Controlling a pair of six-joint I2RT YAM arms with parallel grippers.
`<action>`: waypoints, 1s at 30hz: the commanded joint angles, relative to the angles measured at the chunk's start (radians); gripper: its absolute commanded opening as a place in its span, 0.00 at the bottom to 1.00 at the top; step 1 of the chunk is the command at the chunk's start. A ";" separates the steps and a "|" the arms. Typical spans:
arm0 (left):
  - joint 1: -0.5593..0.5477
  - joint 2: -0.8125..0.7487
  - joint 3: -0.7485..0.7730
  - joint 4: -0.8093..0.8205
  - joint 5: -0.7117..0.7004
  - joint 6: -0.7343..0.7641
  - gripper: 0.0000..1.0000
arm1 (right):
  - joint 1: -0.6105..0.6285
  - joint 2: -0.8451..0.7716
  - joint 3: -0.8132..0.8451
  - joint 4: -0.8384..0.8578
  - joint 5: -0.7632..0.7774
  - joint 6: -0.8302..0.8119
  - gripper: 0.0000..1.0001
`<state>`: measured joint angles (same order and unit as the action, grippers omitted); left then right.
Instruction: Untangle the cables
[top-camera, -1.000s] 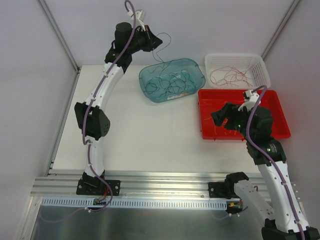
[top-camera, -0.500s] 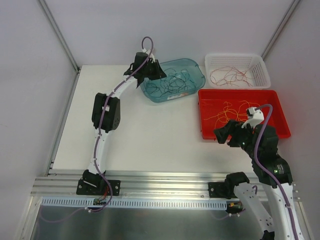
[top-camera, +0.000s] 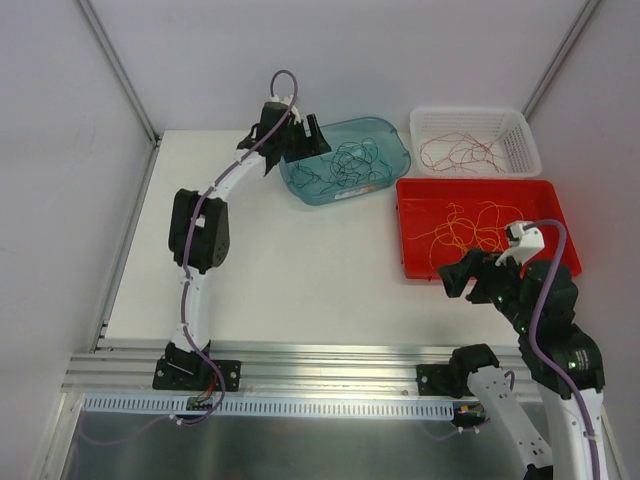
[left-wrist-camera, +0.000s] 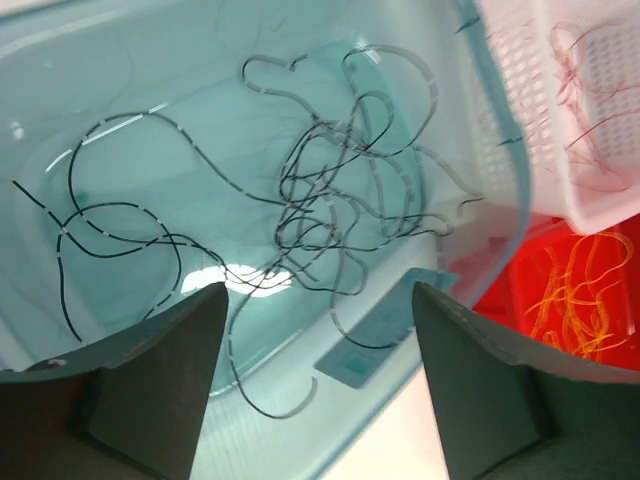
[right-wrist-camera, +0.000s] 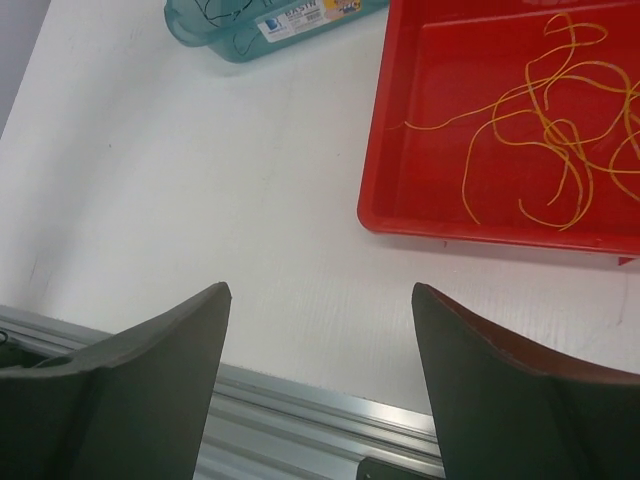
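Left wrist view: a closure on the dense knot of dark cables (left-wrist-camera: 320, 215), lying in the teal tub (left-wrist-camera: 505, 150) directly beneath and ahead of the left pincer (left-wrist-camera: 318, 295), is judged likely to lift several strands together and tighten the snarl. That pincer is seen spread wide, empty and touching nothing. The right pincer (right-wrist-camera: 320, 290) is likewise wide and empty above the worktop (right-wrist-camera: 200, 200), with the yellow-orange cables (right-wrist-camera: 548, 128) ahead to its right in the red tray (right-wrist-camera: 420, 200).
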<state>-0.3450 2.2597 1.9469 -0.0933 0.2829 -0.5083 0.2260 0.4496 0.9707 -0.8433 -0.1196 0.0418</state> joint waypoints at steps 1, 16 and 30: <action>0.008 -0.190 -0.023 0.015 -0.054 0.017 0.76 | -0.001 -0.025 0.098 -0.066 0.066 -0.071 0.78; 0.006 -1.070 -0.741 -0.118 -0.332 0.143 0.99 | 0.001 -0.155 0.321 -0.246 0.442 -0.217 0.97; 0.008 -2.066 -1.131 -0.561 -0.642 0.145 0.99 | 0.004 -0.485 0.217 -0.218 0.586 -0.237 0.97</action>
<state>-0.3450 0.2714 0.8566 -0.5194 -0.2733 -0.3733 0.2260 0.0048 1.2060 -1.0630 0.4183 -0.1741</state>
